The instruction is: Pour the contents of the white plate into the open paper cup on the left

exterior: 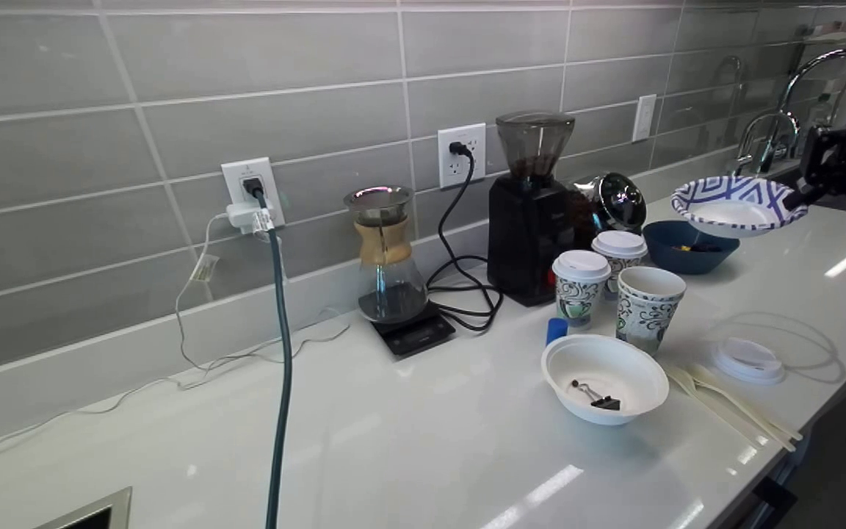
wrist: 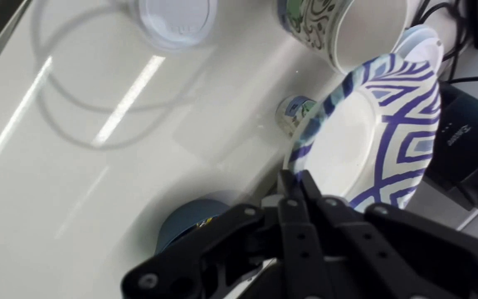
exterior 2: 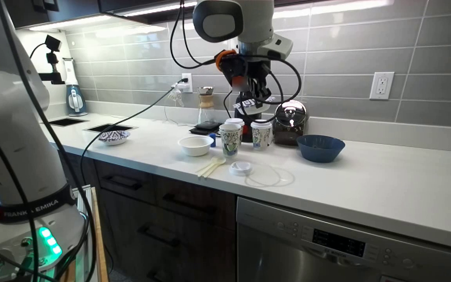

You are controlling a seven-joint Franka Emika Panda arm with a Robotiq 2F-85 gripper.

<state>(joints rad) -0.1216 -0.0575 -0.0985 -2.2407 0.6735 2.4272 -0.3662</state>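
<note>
- The tool [wrist: 296,176] is pinching the rim of the blue-patterned white plate [wrist: 363,128], holding it above the counter [exterior 2: 386,176]; no contents are showing inside.
- Such an edge-only grip is likely inviting twisting or slipping under tilt.
- The open paper cup [exterior: 647,319] is standing just beside lidded paper cups [exterior: 581,294]; too low an approach would be risking a collision.
- The arm [exterior 2: 255,23] is reaching over the counter, the tool hanging beneath its wrist [exterior 2: 251,47].
</note>
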